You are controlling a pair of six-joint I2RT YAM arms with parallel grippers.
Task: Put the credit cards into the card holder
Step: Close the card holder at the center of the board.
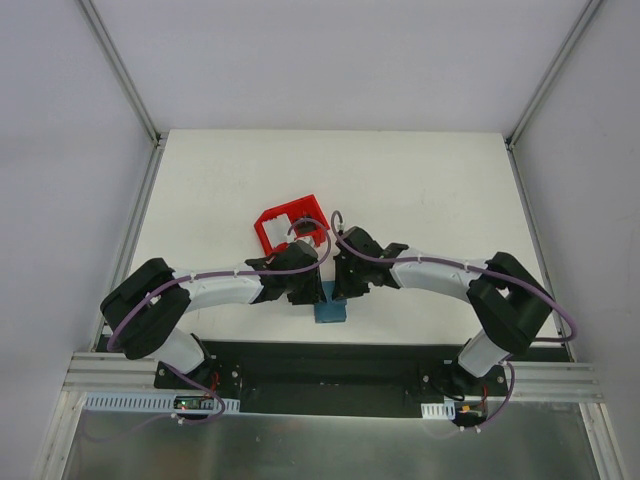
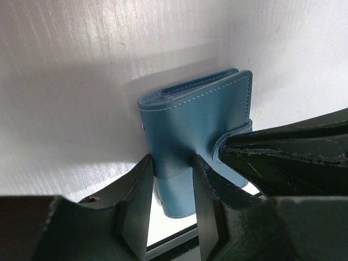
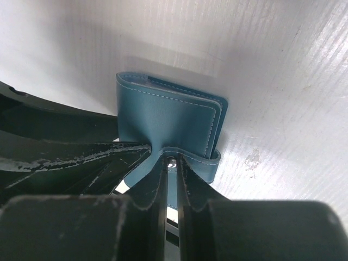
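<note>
The teal-blue leather card holder (image 2: 196, 125), at the near edge of the white table (image 1: 420, 180), is clamped by the left gripper (image 2: 173, 166) so that its snap tab (image 3: 211, 163), pinched by the right gripper (image 3: 170, 157), may be unfastened.

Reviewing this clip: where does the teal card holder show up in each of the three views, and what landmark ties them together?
Top external: card holder low centre, near the table's near edge, between the two arms' wrists.
Left wrist: centre frame, left gripper pinching its lower part.
Right wrist: centre-left, right gripper pinching its snap tab.
Shared landmark: the two grippers meeting on it, visible in all three views.
</note>
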